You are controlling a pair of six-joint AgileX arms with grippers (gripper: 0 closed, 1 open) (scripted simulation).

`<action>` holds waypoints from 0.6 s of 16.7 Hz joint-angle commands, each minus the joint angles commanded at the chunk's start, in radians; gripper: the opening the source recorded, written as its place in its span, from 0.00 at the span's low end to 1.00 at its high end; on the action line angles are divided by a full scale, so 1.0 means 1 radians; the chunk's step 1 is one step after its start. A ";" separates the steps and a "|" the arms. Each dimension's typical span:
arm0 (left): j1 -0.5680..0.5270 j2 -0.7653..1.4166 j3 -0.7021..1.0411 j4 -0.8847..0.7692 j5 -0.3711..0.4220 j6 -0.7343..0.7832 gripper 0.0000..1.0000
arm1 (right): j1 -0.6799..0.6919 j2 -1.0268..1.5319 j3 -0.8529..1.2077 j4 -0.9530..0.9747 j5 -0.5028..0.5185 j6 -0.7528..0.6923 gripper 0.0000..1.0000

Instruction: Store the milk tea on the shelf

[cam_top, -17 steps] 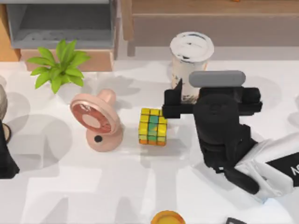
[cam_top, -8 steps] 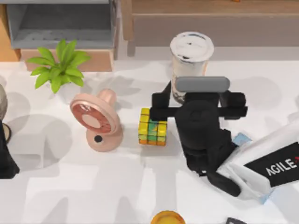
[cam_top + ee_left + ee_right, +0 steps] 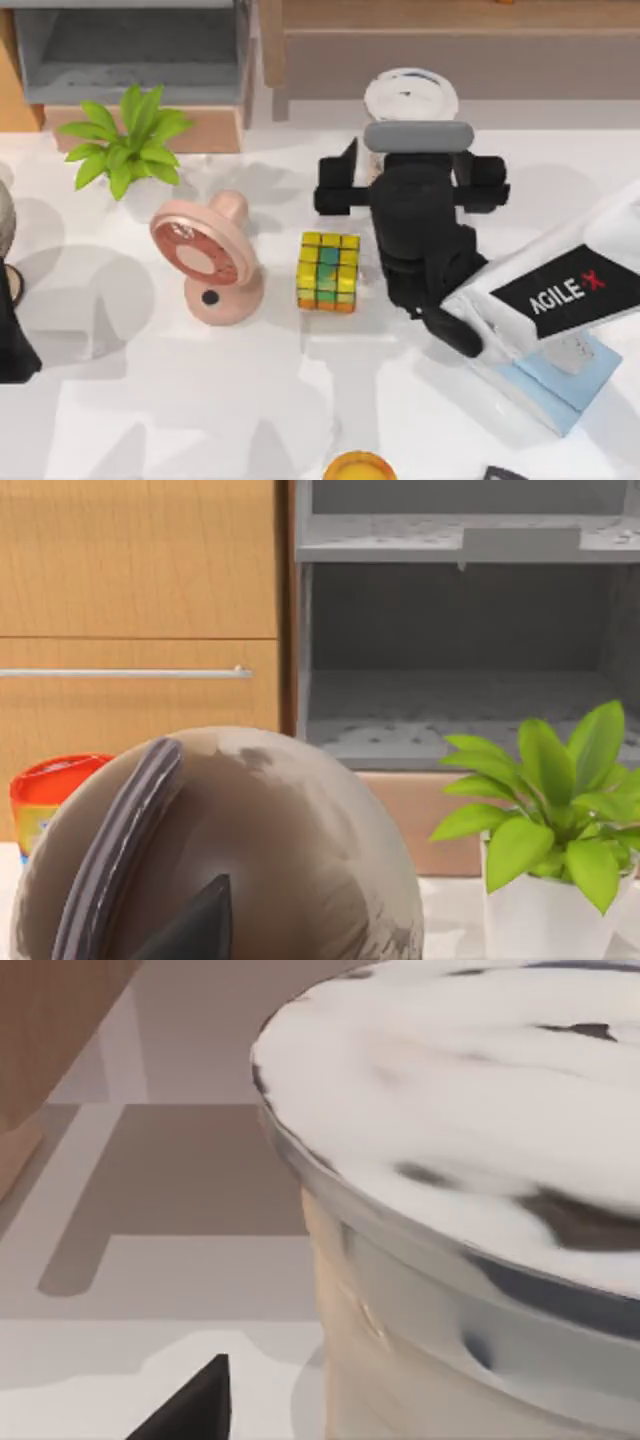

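The milk tea [image 3: 411, 92], a clear cup with a white lid and beige drink, stands just in front of the brown wooden shelf [image 3: 450, 50] at the back. My right gripper [image 3: 407, 162] is open at the cup's near side, one finger off each side of it, with a gap on both sides. In the right wrist view the cup [image 3: 450, 1210] looms very close, and one dark fingertip [image 3: 190, 1405] shows beside it. My left arm [image 3: 10, 330] is parked at the table's left edge.
A colourful cube [image 3: 328, 270] sits just left of my right arm. A pink fan [image 3: 205, 255] and a potted plant [image 3: 125, 145] stand farther left. Behind the plant is a grey cabinet [image 3: 140, 50]. An orange round thing [image 3: 358, 468] lies at the front edge.
My right gripper has moved back and to the left, from beside the cup's front right to straddling the cup. The cup and the other objects have not moved.
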State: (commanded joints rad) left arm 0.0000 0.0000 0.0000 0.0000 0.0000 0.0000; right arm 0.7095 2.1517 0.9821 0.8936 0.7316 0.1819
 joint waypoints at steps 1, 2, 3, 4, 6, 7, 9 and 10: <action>0.000 0.000 0.000 0.000 0.000 0.000 1.00 | -0.017 0.021 0.027 -0.002 -0.016 -0.006 1.00; 0.000 0.000 0.000 0.000 0.000 0.000 1.00 | -0.029 0.037 0.048 -0.003 -0.028 -0.011 1.00; 0.000 0.000 0.000 0.000 0.000 0.000 1.00 | -0.037 0.047 0.059 -0.004 -0.035 -0.013 1.00; 0.000 0.000 0.000 0.000 0.000 0.000 1.00 | -0.038 0.048 0.061 -0.004 -0.036 -0.014 1.00; 0.000 0.000 0.000 0.000 0.000 0.000 1.00 | -0.038 0.048 0.061 -0.004 -0.036 -0.014 1.00; 0.000 0.000 0.000 0.000 0.000 0.000 1.00 | -0.038 0.048 0.061 -0.004 -0.036 -0.014 1.00; 0.000 0.000 0.000 0.000 0.000 0.000 1.00 | -0.038 0.048 0.061 -0.004 -0.036 -0.014 0.85; 0.000 0.000 0.000 0.000 0.000 0.000 1.00 | -0.038 0.048 0.061 -0.004 -0.036 -0.014 0.77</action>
State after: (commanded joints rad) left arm 0.0000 0.0000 0.0000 0.0000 0.0000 0.0000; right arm 0.6717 2.1997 1.0433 0.8896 0.6958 0.1683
